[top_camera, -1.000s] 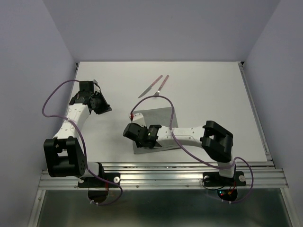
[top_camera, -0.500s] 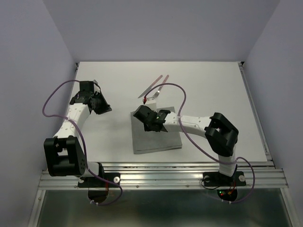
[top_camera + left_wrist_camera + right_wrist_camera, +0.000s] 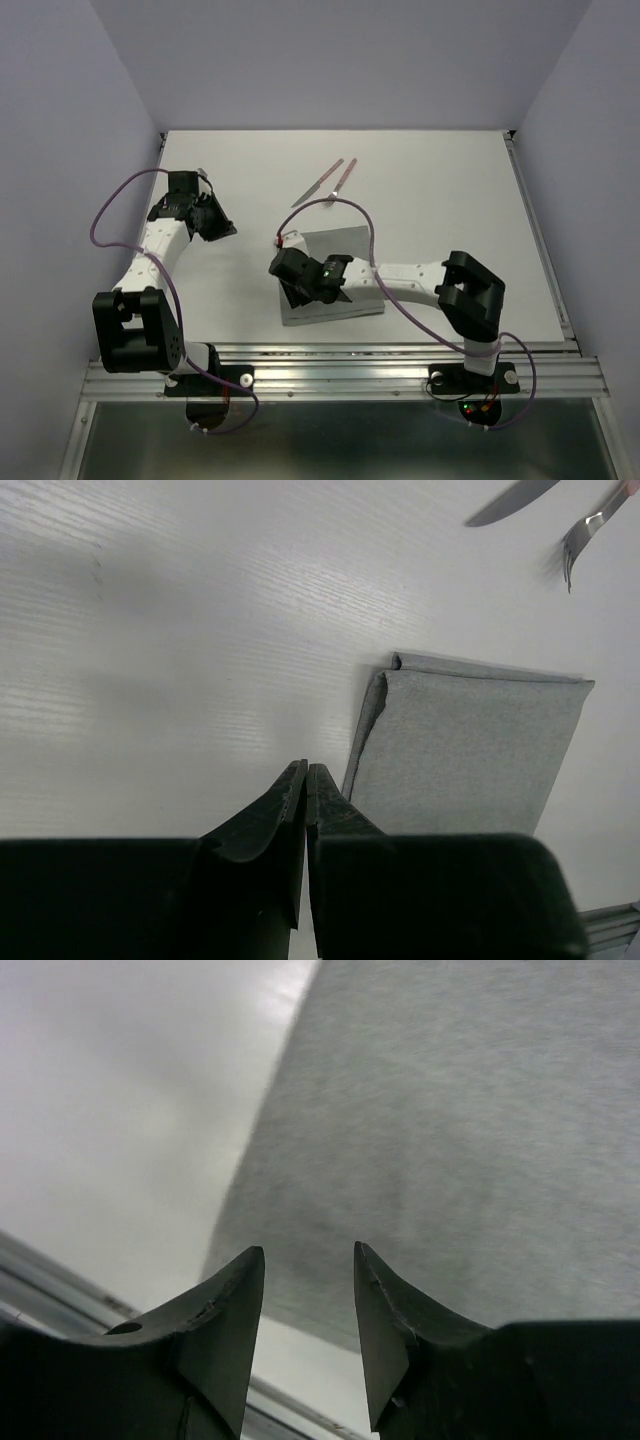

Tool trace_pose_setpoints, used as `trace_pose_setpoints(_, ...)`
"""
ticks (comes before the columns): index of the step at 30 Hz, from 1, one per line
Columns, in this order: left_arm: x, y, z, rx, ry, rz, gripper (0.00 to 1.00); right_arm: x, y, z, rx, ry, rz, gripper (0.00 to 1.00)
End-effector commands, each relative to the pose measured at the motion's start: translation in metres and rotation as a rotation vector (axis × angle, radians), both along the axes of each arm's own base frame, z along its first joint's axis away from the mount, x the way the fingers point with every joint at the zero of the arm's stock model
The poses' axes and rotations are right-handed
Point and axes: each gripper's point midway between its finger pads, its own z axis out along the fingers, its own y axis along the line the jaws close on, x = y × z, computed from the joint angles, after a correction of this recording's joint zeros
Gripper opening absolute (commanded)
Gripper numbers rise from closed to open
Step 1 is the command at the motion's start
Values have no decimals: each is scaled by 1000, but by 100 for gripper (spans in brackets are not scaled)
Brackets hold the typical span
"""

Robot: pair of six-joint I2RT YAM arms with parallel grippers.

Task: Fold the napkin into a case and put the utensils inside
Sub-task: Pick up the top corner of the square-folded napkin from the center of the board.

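The grey napkin lies folded flat in the middle of the table; it also shows as a grey rectangle and as a broad cloth. My right gripper hovers over the napkin's near left corner, open, with nothing between its fingers. My left gripper rests to the left of the napkin, shut on nothing. The utensils lie beyond the napkin: a knife and a fork with pinkish handles, their metal ends at the knife and fork.
A metal rail runs along the table's near edge, close below the napkin. Plain walls close in the table on the left, back and right.
My right gripper swung to the napkin's far edge and came back to its near left part, and its jaws have gone from shut to open. The left arm has not moved.
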Motion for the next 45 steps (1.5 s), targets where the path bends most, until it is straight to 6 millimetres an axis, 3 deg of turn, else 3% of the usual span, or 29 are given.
trace_pose_setpoints(1,1,-2,0,-3,-16,-15,16,-33,34,3,-22,-20,159,50)
trace_pose_setpoints(6,-2,-2,0,-4,-16,-16,16,-46,45,-10,-48,-4,196,52)
trace_pose_setpoints(14,-1,-2,1,1,-15,-17,16,-47,50,-28,-73,20,210,50)
trace_pose_setpoints(17,-1,-2,0,1,-14,-17,16,-46,49,-30,-77,19,196,45)
trace_pose_setpoints(22,-1,-2,0,2,-12,-19,16,-45,47,-31,-73,14,175,28)
trace_pose_setpoints(33,-1,-2,-1,-2,-9,-19,16,-39,44,-11,-31,-30,130,1)
trace_pose_setpoints(39,-2,-2,-1,-2,-6,-19,16,-35,45,0,-14,-52,122,4)
trace_pose_setpoints(42,-1,-2,0,-2,-8,-19,16,-37,46,-4,-17,-42,124,11)
trace_pose_setpoints(45,-1,-2,0,-1,-9,-21,16,-38,45,-7,-20,-35,121,10)
